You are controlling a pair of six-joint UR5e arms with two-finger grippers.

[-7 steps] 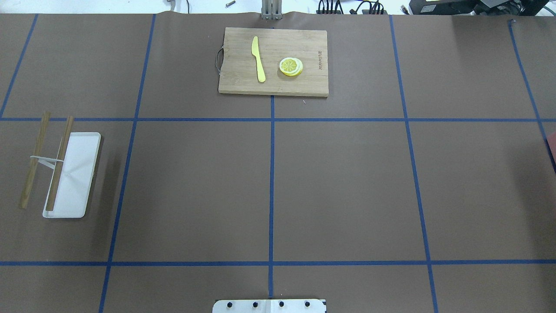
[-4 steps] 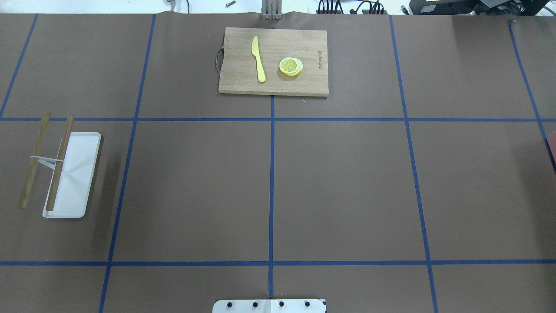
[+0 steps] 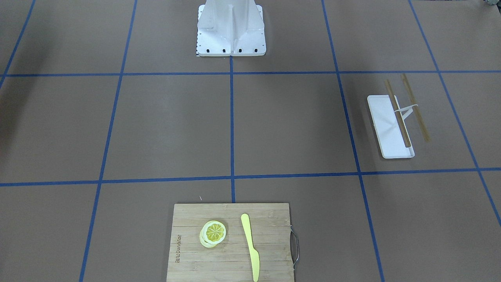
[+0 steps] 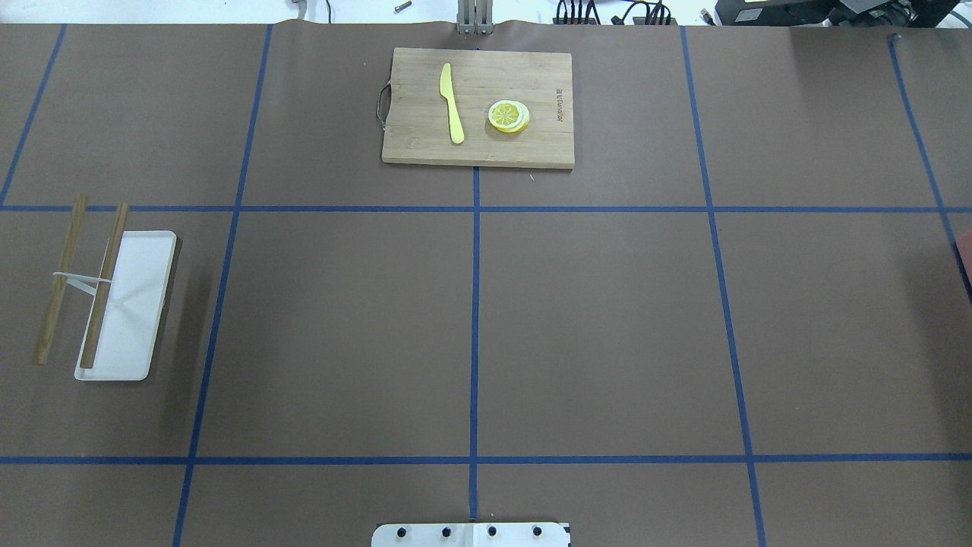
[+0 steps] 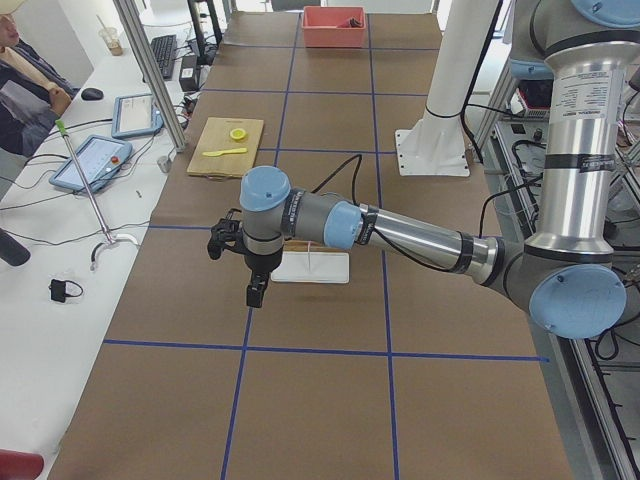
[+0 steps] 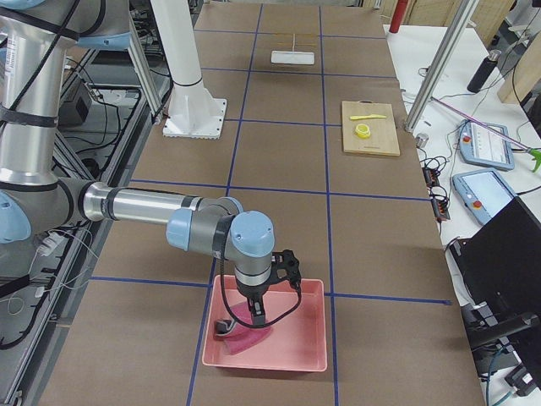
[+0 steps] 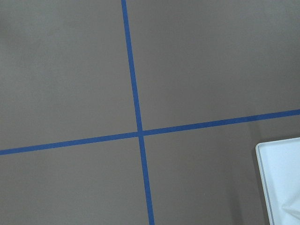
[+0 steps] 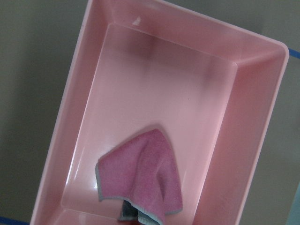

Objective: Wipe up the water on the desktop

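Bench (image 4: 607,319), matte brown and gridded with blue tape lines (image 4: 474,342), lies flat under both arms. At its right end sits a pink bin (image 6: 279,355) with a crumpled pink cloth (image 8: 140,183) inside. The right claw (image 6: 255,320) reaches down into the bin just over the cloth and may be touching it; I cannot tell how its fingers stand. Near the left end, the left claw (image 5: 257,295) hangs above the bench beside a white tray (image 4: 129,304) with two wooden sticks (image 4: 102,285) laid across it; I cannot tell its state either. At the middle of the far edge, a bamboo cutting board (image 4: 531,76) carries a yellow knife (image 4: 452,102) and lemon slices (image 4: 509,116).
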